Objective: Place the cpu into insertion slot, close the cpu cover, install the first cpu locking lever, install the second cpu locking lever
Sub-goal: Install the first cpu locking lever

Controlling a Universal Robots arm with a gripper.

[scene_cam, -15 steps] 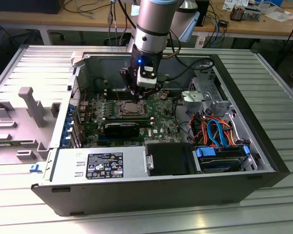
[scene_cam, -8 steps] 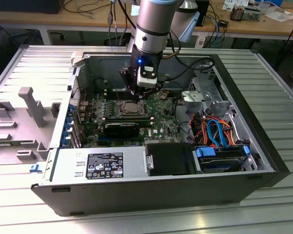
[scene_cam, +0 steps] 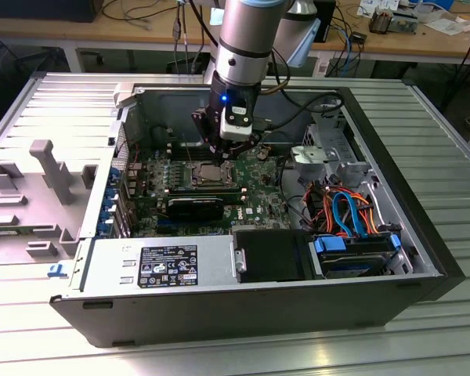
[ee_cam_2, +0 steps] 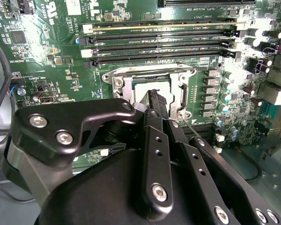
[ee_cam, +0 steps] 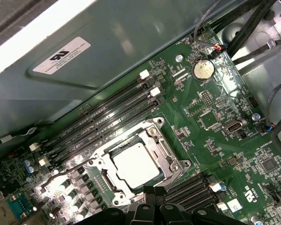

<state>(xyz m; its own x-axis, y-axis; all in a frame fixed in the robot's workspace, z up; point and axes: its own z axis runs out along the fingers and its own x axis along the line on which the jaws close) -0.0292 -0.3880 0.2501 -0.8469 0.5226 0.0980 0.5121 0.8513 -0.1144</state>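
The cpu lies flat in the insertion slot, its silvery top showing through the window of the cpu cover, which lies down over it. In the second wrist view the cpu is partly hidden behind my gripper. The fingers are shut together with nothing between them, and their tips hang just above the socket's edge. In the first wrist view the gripper sits at the socket's near side. A thin wire locking lever slants up beside the socket. Another lever runs along the side next to the memory slots.
Long black memory slots flank the socket. A black graphics card sits in front of it. The power supply, drive bay and orange and blue cables crowd the case's near side and the exterior view's right. Case walls surround the board.
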